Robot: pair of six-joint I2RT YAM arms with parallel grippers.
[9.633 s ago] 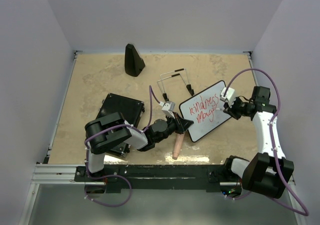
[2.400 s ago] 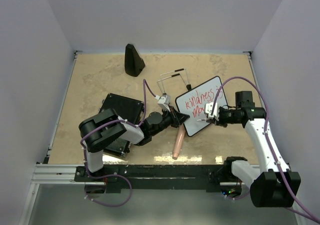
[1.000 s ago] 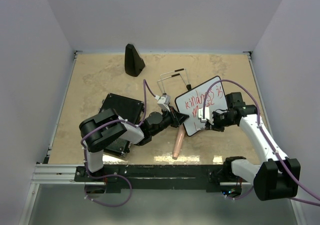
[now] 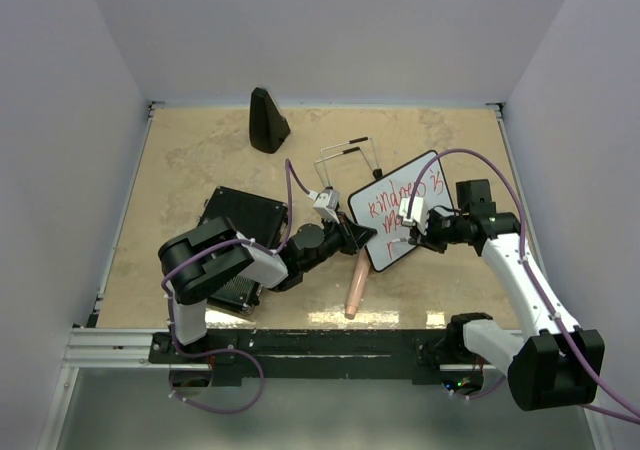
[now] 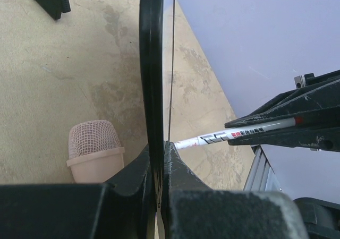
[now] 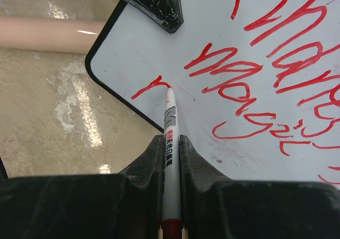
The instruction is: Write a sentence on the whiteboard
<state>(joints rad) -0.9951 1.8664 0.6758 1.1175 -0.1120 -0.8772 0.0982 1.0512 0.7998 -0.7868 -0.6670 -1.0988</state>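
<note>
Plain pale walls (image 4: pixel 340 30) stand on three sides of a sandy, speckled worktop (image 4: pixel 190 160). A silver metal rail (image 4: pixel 110 345) runs along its near edge. Light shines off the worktop there.

The left end effector (image 4: pixel 354 236) is clamping the whiteboard (image 4: pixel 385 213); the right end effector (image 4: pixel 412 232) is holding a marker (image 4: pixel 399 240) on it.

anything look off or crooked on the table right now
The whiteboard sits skewed to the table edges, one edge clamped in the left tool. Its red writing runs in uneven slanted lines; the right tool holds a marker on it. Nothing looks spilled or broken.
</note>
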